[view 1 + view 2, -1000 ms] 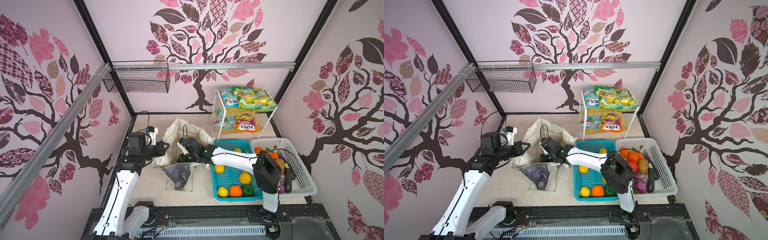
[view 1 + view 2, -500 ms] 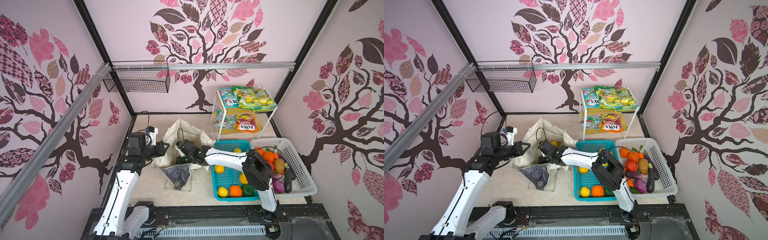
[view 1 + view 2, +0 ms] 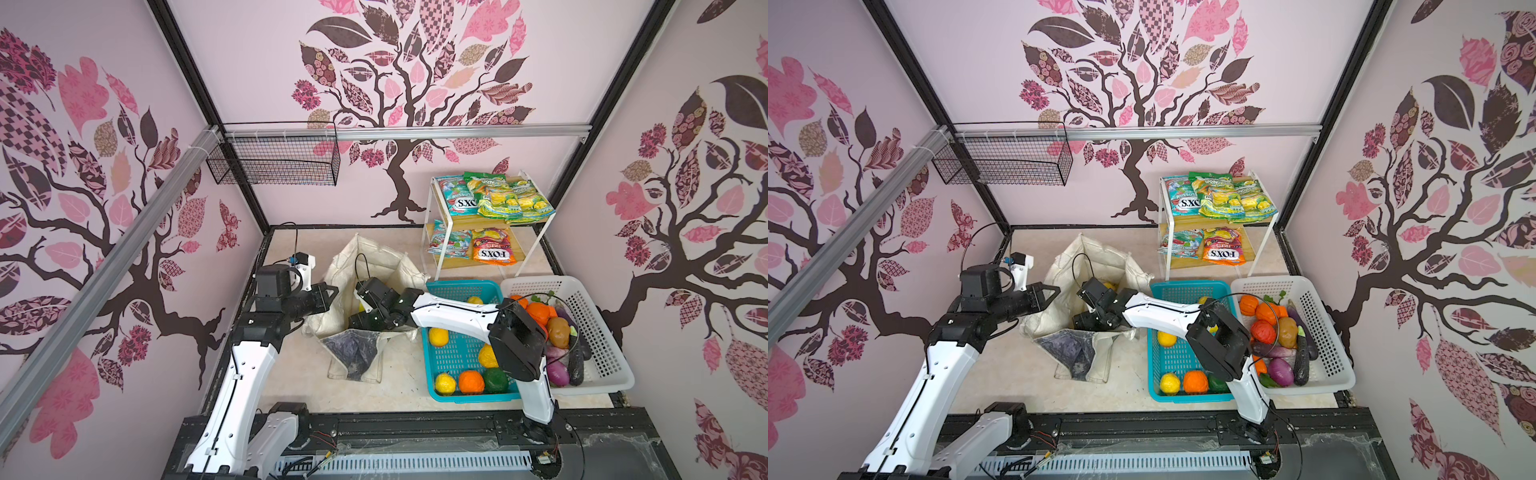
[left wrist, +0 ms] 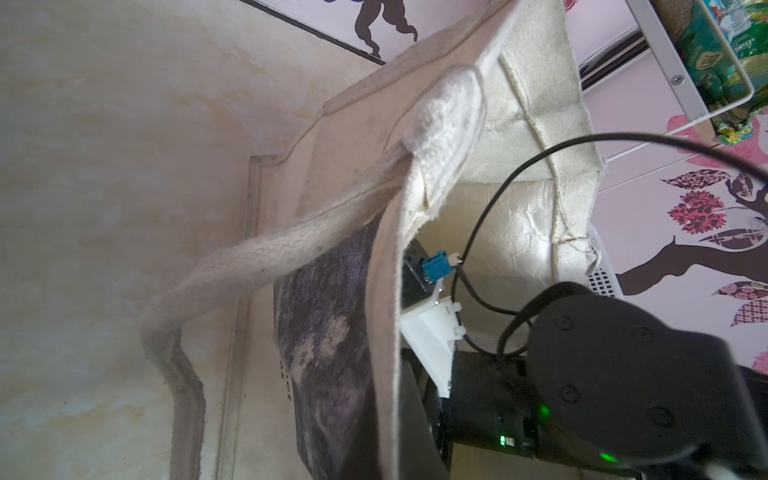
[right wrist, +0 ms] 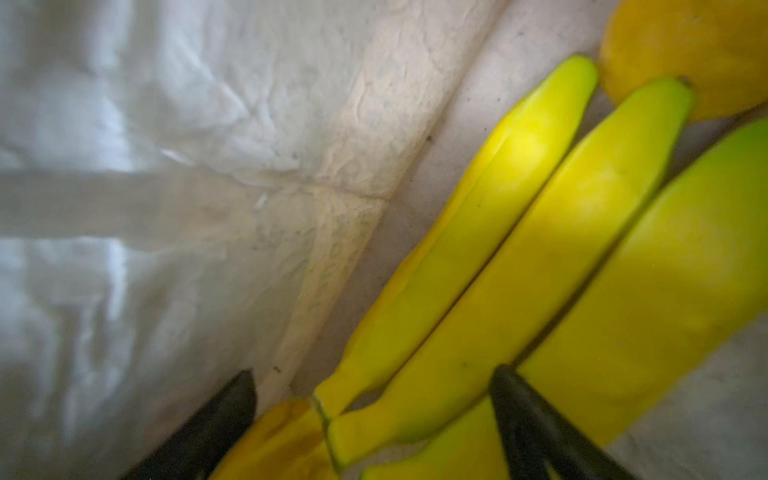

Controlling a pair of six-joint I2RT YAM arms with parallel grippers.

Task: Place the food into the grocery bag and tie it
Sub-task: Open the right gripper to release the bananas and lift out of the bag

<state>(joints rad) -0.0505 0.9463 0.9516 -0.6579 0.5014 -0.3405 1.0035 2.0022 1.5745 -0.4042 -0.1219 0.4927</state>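
Bananas [image 5: 536,266], three, inside grocery bag [image 5: 286,124]

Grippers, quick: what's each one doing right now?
Left gripper: shut, apparently pinching the bag rim.
Right gripper: open, inside the bag over the bananas, holding nothing.

The white arm links [image 3: 245,374] join black motor housings [image 3: 515,343], with thin black cables [image 4: 623,134] and green lights [image 4: 543,412].
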